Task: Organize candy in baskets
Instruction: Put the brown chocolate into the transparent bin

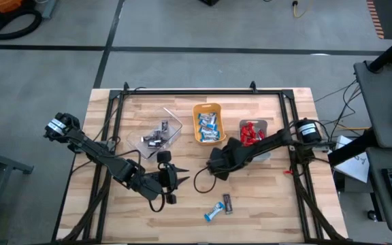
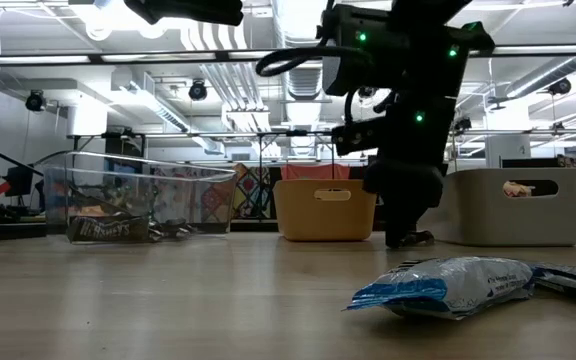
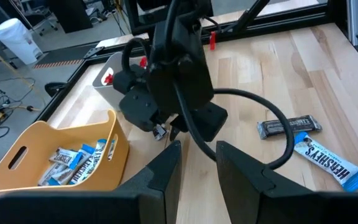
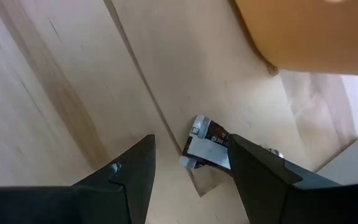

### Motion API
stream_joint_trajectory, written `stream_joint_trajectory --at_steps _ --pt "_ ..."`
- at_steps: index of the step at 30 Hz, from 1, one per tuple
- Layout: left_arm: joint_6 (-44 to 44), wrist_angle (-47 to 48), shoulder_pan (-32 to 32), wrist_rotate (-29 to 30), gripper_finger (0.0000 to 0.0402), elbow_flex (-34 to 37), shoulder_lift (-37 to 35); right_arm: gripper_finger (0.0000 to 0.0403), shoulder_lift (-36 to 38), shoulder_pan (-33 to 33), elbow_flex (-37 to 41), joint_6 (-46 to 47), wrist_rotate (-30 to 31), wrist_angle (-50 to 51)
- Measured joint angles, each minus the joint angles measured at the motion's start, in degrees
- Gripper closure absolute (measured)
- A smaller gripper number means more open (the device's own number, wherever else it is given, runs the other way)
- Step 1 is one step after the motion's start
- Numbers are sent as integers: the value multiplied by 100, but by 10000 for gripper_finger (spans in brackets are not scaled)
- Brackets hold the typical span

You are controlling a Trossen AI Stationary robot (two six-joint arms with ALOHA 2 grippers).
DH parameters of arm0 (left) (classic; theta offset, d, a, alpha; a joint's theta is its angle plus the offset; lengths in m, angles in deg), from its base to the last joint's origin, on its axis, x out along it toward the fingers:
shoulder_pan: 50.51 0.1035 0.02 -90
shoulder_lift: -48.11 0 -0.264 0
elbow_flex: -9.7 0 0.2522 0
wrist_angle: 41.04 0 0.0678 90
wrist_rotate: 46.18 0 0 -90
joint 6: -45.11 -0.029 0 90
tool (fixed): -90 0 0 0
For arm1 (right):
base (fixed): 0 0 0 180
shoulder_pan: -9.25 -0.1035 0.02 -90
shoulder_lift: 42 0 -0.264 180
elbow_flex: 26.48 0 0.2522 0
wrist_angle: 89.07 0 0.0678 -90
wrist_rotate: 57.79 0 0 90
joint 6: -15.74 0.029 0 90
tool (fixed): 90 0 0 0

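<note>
Clear bin (image 1: 162,133) grey candies, orange bin (image 1: 208,123) blue, grey bin (image 1: 253,133) red

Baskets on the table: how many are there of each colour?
Clear basket: 1
Orange basket: 1
Grey basket: 1
Total: 3 baskets

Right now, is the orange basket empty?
No. In the high view the orange basket holds several blue-and-white wrapped candy bars, and the left wrist view shows them piled inside too.
</note>
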Motion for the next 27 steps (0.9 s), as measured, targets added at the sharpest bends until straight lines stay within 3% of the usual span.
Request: stream_joint_trajectory --at_steps 6,16,27 --pt "0 -11 -3 2 317 0 -2 235 -134 -11 -13 -307 -84 8" --pt "14 -42 -2 2 317 0 -2 380 -127 -32 -113 -1062 -492 -72" --pt "142 -184 0 148 317 7 375 390 144 -260 -310 -1489 -1114 -221"
